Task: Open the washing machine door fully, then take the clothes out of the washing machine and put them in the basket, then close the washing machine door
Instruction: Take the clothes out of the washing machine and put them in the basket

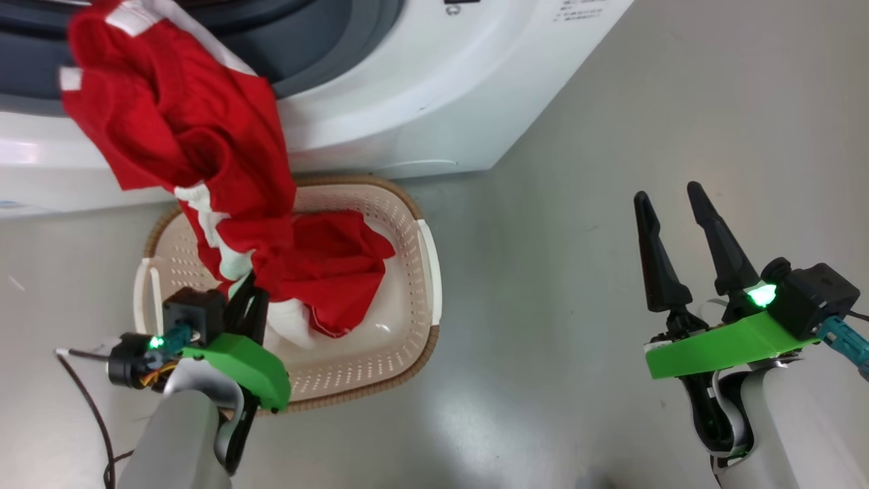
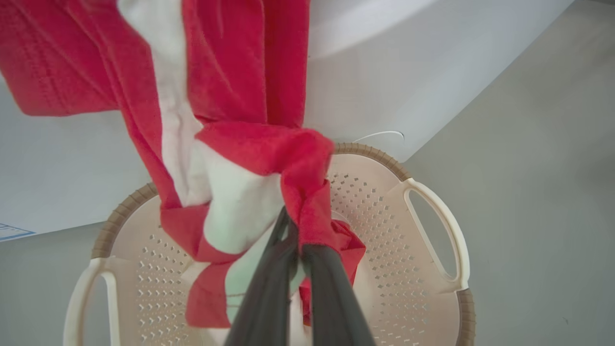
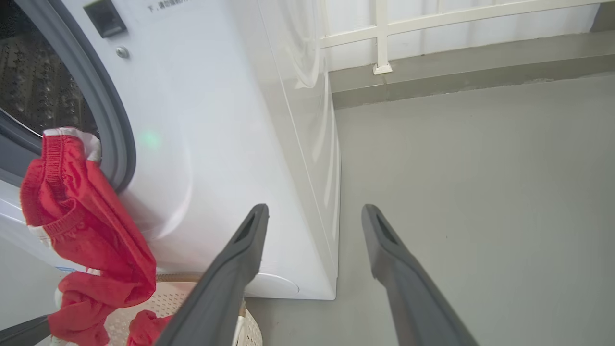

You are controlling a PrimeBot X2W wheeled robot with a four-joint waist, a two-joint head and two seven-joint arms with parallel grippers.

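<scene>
**Head view with both wrist views.** The basket point(image 1: 407, 234) stands on the grey floor point(image 1: 577, 204) and is the reference for every position given here. Just behind the basket rises the white washer point(image 1: 421, 88), its lower front close to the basket's far rim; whether the two touch cannot be told. The washer's grey gasket point(image 3: 113, 134) sits above and behind the basket's left half and rings the perforated steel drum point(image 3: 38, 81). The clothes point(image 1: 197, 129), red with white trim, run as one stretched band from the lower lip of the gasket down to a point over the basket's left half. A second red part of the clothes lies inside the basket, spread toward its middle and right wall. The left gripper point(image 2: 292, 221) hangs above the basket's near left side, pointing toward the far rim. Its two dark fingers are pressed together on a bunched fold of the clothes, red on one side and white on the other. The right gripper point(image 1: 669, 192) stands well to the right of the basket, over bare floor and touching nothing; its fingers are spread wide with nothing between them. In the right wrist view the upper end of the clothes drapes over the gasket, high above the basket's brown rim
</scene>
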